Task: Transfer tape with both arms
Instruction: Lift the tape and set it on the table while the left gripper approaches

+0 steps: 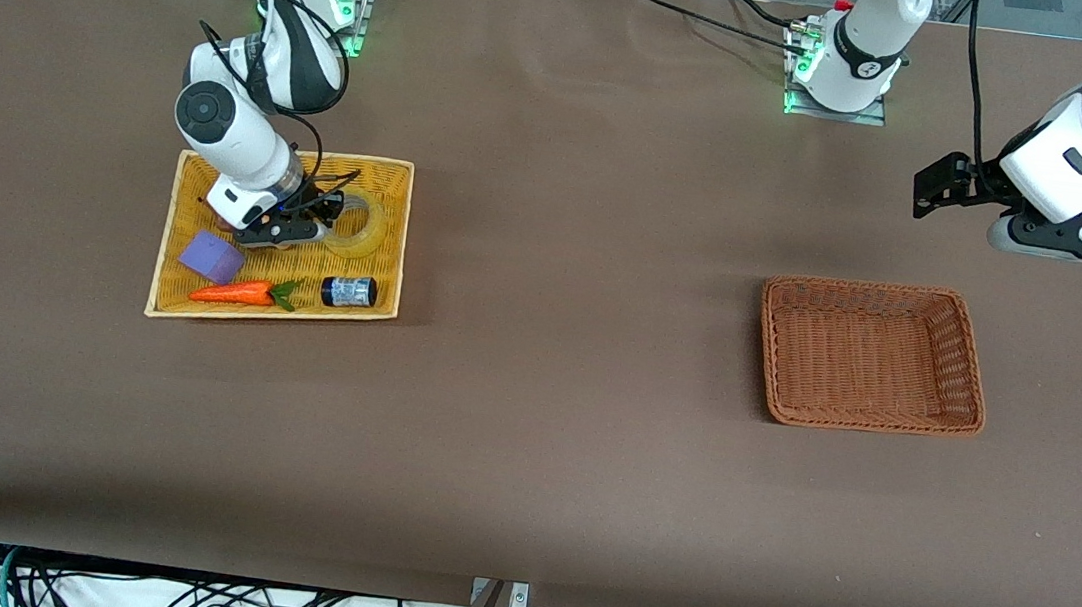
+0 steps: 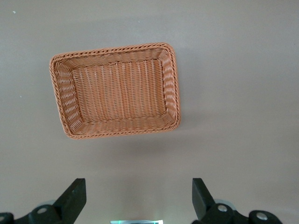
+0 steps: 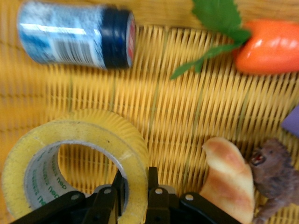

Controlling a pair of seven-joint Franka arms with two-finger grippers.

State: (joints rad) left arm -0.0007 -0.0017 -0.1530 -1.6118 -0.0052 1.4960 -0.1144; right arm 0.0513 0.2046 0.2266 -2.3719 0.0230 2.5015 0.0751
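The tape (image 1: 360, 227) is a yellowish ring with a grey-white core, lying in the yellow woven tray (image 1: 393, 177) at the right arm's end of the table. My right gripper (image 1: 300, 226) is down in the tray and shut on the tape's wall, one finger inside the ring and one outside, as the right wrist view shows on the tape (image 3: 79, 140) with my right gripper (image 3: 135, 186). My left gripper (image 1: 945, 190) is open and empty in the air, above the table at the left arm's end; the left wrist view shows my left gripper (image 2: 138, 198) above the table, with the brown wicker basket in view.
The tray also holds a purple block (image 1: 211, 257), an orange toy carrot (image 1: 233, 292), a black-capped jar (image 1: 348, 291), a bread piece (image 3: 231, 179) and a small brown animal figure (image 3: 275, 172). An empty brown wicker basket (image 1: 967, 363) stands toward the left arm's end.
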